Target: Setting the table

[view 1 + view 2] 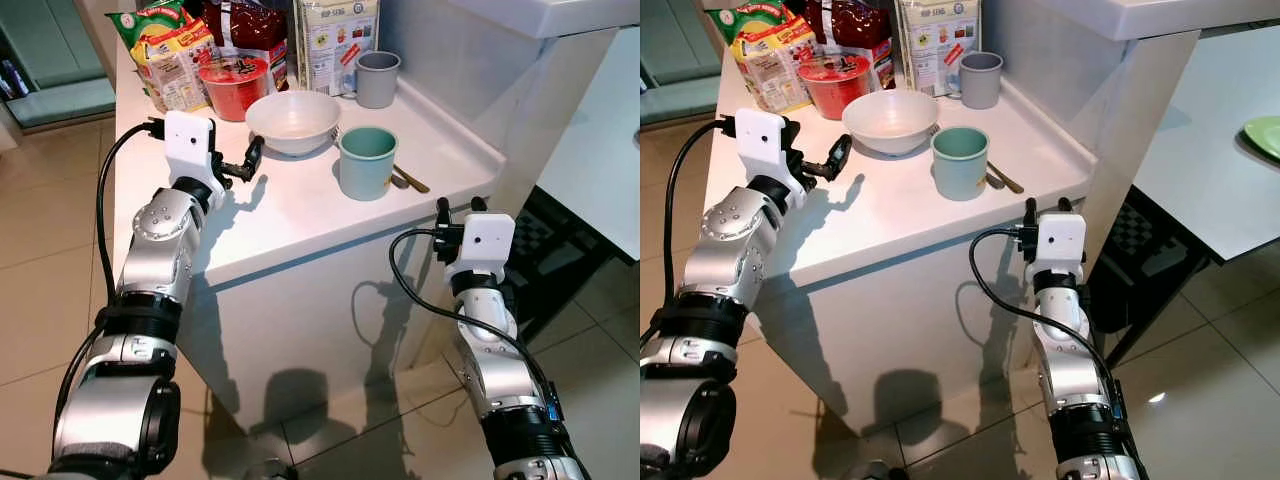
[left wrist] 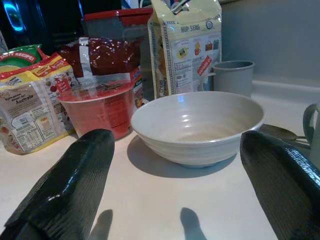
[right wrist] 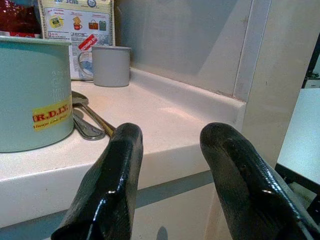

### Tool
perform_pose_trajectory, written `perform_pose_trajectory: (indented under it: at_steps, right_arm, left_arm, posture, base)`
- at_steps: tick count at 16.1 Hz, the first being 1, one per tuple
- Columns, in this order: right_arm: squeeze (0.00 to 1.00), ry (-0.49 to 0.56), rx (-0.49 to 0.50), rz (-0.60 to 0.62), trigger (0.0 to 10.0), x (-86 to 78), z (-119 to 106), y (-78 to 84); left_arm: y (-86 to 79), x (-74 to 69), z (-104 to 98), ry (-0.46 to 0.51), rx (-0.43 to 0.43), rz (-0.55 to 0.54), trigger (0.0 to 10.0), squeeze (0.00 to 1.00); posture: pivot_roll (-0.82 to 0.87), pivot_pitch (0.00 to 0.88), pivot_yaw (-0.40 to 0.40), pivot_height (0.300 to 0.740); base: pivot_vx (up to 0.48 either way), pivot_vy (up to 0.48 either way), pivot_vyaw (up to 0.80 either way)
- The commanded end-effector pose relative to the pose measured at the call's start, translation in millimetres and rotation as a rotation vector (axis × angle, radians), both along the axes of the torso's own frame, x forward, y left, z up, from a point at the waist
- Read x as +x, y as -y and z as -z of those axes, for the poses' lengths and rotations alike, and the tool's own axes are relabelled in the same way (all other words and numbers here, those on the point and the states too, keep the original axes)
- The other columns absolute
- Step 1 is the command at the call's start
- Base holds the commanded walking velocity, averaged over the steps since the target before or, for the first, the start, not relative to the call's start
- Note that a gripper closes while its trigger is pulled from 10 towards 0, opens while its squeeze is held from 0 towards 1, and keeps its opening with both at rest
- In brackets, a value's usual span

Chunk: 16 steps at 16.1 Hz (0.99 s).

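Now right gripper nearest, spread and empty, at counter front edge. Left gripper splayed wide, nothing held, just short of white bowl — one bowl, mid-counter. Bowl looks ceramic: rigid, glazed, likely slippery, breakable; pinch rim wall nearest fingers. Two cups — teal cup beside bowl, grey cup behind. Spoons by teal cup, count unclear. Food packets farthest back.
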State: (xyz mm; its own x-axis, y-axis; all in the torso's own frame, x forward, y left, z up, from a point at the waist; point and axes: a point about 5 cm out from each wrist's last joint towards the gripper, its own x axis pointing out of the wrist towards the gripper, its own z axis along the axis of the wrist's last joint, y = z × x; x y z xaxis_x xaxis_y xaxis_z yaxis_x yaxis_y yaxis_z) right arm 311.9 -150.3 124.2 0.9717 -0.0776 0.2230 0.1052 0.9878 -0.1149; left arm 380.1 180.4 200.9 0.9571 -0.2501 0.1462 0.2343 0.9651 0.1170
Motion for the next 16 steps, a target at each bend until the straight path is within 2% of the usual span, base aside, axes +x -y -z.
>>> perform_pose_trajectory:
  at_steps: [1,4,12,16]
  right_arm:
    - [0.00,0.010,0.012,-0.009,10.0,1.5,-1.8,-3.0]
    - [0.00,0.007,0.011,-0.013,10.0,1.7,-0.5,-3.9]
    - [0.00,0.000,0.009,-0.012,10.0,0.9,1.9,-3.7]
    - [0.00,-0.004,0.011,-0.012,10.0,0.3,3.6,-4.4]
  left_arm:
    - [0.2,-1.7,0.5,-0.005,0.020,-0.005,10.0,0.00]
    - [0.9,-3.6,1.1,-0.011,0.015,-0.007,10.0,0.00]
    - [8.3,-5.4,0.4,-0.016,0.011,0.006,10.0,0.00]
    - [8.3,-5.3,-0.8,-0.014,0.006,-0.008,10.0,0.00]
  posture:
    - [0.08,0.000,0.064,0.740]
    - [0.08,0.000,0.062,0.740]
    - [0.08,0.000,0.067,0.740]
    - [0.08,0.000,0.070,0.740]
  base:
    - [0.000,0.000,0.00]
    - [0.000,0.000,0.00]
    - [0.470,0.000,0.00]
    - [0.000,0.000,0.00]
